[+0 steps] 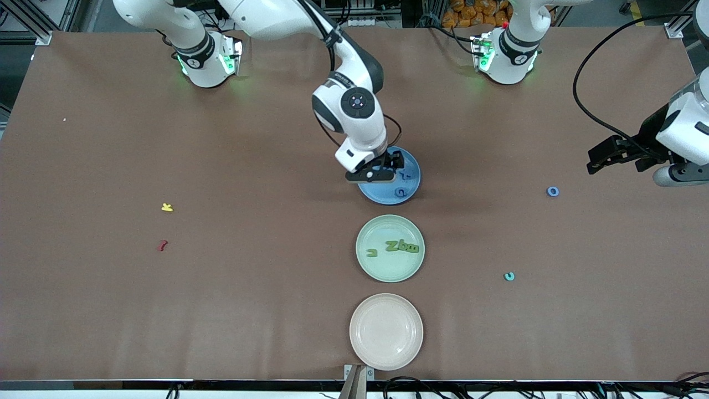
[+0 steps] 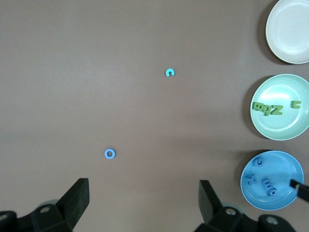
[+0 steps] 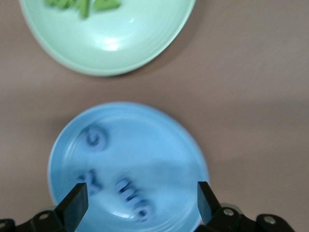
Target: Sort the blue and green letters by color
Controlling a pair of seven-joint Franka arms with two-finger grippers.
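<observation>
Fingers of your right gripper (image 1: 388, 169) stand apart over the blue plate (image 1: 412, 180), with nothing between them. Four blue letters (image 3: 130, 195) lie loose in that plate directly beneath the fingers, which suggests a piece has just been let go there; spreading wide lets a small flat shape drop clear without sticking to a pad.

Your left gripper (image 1: 601, 160) waits with its fingers likewise spread and empty, hanging over the counter (image 1: 221, 305) toward the left arm's end. Just below and ahead of those fingers, in the left wrist view, sits a blue ring (image 2: 110, 153), flat on the counter and well apart from the plates. A teal C (image 2: 169, 72) lies farther out from the same fingers, also loose on the counter.

Four green letters (image 1: 401, 246) rest in the green plate (image 1: 368, 233), which sits just beside the blue plate and nearer the front camera. A cream plate (image 1: 386, 331) holds nothing.

A yellow letter (image 1: 167, 208) and a red squiggle (image 1: 162, 245) lie toward the right arm's end, well away from both sets of fingers.

You may judge the sort nearly done: the blue ring and the teal C appear to be the clear remaining pieces, and the open left fingers are well placed to descend on the ring.
</observation>
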